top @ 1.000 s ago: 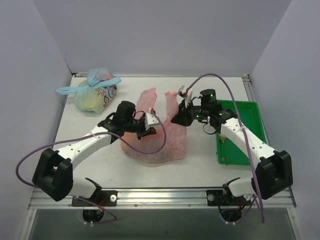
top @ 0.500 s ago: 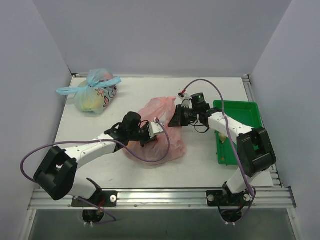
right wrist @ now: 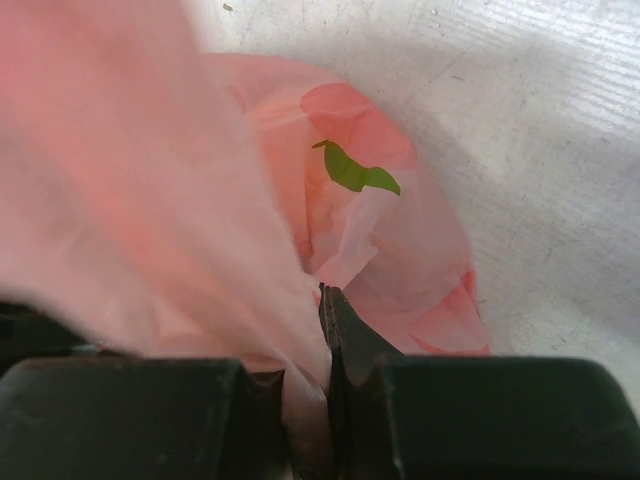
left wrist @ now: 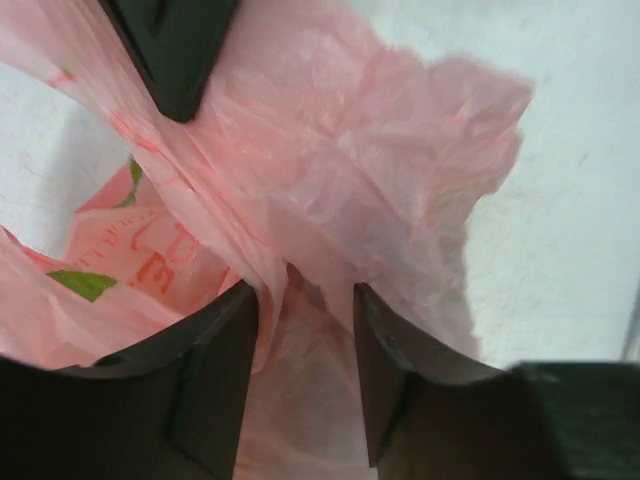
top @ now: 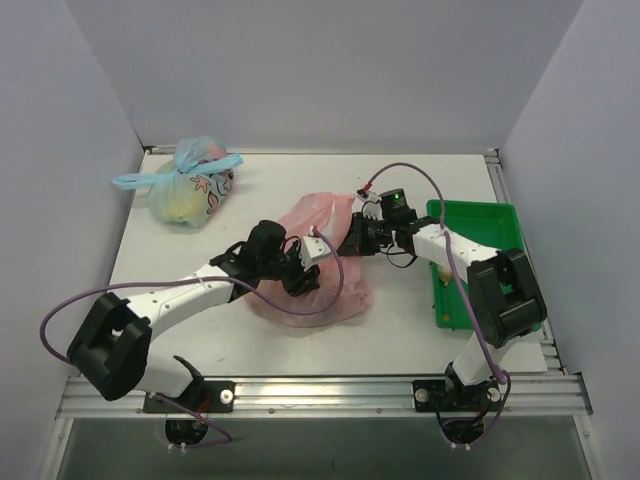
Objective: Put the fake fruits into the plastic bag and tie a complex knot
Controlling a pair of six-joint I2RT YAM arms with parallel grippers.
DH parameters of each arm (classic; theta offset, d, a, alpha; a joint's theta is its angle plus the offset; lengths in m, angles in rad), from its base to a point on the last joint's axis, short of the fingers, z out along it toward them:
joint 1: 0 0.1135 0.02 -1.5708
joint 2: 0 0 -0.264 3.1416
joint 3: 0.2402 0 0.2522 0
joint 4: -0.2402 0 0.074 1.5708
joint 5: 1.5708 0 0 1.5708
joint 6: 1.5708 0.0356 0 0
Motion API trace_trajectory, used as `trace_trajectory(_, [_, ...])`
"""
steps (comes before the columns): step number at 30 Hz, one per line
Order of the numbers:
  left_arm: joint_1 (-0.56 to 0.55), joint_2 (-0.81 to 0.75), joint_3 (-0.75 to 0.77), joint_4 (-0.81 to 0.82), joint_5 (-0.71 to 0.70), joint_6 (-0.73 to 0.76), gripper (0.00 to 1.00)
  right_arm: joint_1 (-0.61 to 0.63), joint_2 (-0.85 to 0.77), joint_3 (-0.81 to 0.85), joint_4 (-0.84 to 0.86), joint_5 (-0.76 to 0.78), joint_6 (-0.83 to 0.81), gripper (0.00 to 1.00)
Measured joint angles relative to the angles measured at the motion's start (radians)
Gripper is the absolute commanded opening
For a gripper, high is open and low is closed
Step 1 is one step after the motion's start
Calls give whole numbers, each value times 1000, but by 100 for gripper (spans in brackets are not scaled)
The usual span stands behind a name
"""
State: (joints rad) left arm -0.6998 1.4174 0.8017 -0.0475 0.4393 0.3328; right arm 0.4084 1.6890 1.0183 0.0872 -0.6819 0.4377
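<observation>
1. A pink plastic bag (top: 325, 290) with peach prints lies crumpled mid-table, between both arms and near a green tray (top: 480, 222).
2. The left gripper (left wrist: 305, 300) has its fingers slightly apart, with a bunched fold of bag film gathered between them.
3. The right gripper (right wrist: 310, 335) is nearly closed, pinching bag film at the bag's far right edge.

Plastic bag (top: 352, 288) translucent pink, red-orange peach prints, green leaf marks, faint red lettering; second bag (top: 188, 195) pale blue with pink and yellow flower print. Tray (top: 482, 222) bright green; table (top: 260, 172) white; arms (top: 180, 290) white with black joints; cables (top: 420, 172) purple.
</observation>
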Motion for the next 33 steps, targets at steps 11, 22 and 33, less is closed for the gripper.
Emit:
trace_trajectory(11, [10, -296, 319, -141, -16, -85, 80, 6, 0, 29, -26, -25, -91, 0])
trace_trajectory(22, [182, 51, 590, -196, -22, -226, 75, 34, 0, 50, -48, -42, -146, 0])
trace_trajectory(33, [182, 214, 663, -231, 32, -388, 70, 59, -14, 50, -70, -43, -220, 0])
